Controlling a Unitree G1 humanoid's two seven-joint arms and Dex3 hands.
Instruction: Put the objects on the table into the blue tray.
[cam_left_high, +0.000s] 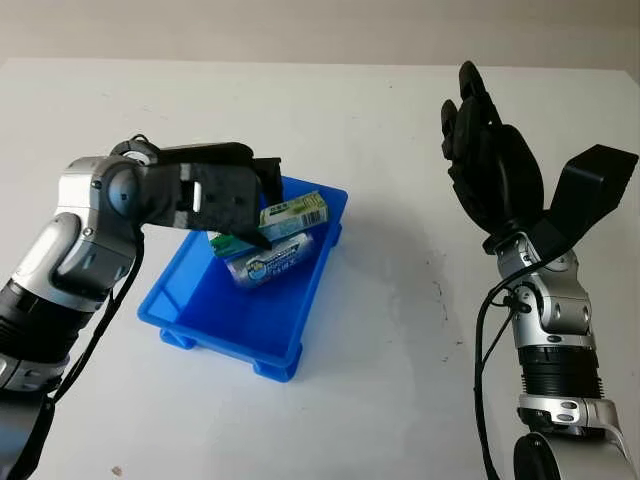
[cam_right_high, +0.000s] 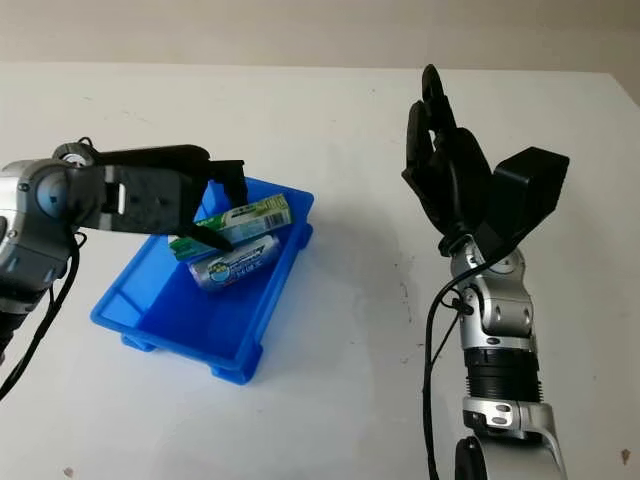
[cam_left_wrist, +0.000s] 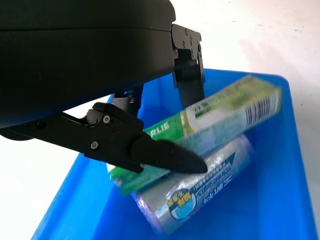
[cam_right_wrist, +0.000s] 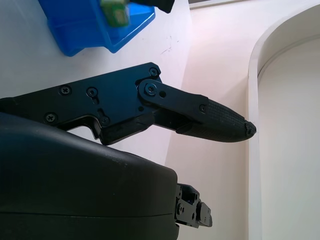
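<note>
Left robot hand pinches green box over blue tray; right robot hand open, raised

A plain test or lab setting is suggested: a bare white desk is set against a pale wall, and a single blue tray is placed on it.

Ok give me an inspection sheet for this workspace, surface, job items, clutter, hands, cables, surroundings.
Surface: white table, faint marks.
Job's things: blue tray holds a silver roll; green box above it, in the left hand's fingers.
Clutter: nothing seen.
Hands: left hand over the tray, shut on the green box; right hand open, raised over the table's right side.
Cables: black cables along the right forearm.
Surroundings: pale wall behind.
</note>
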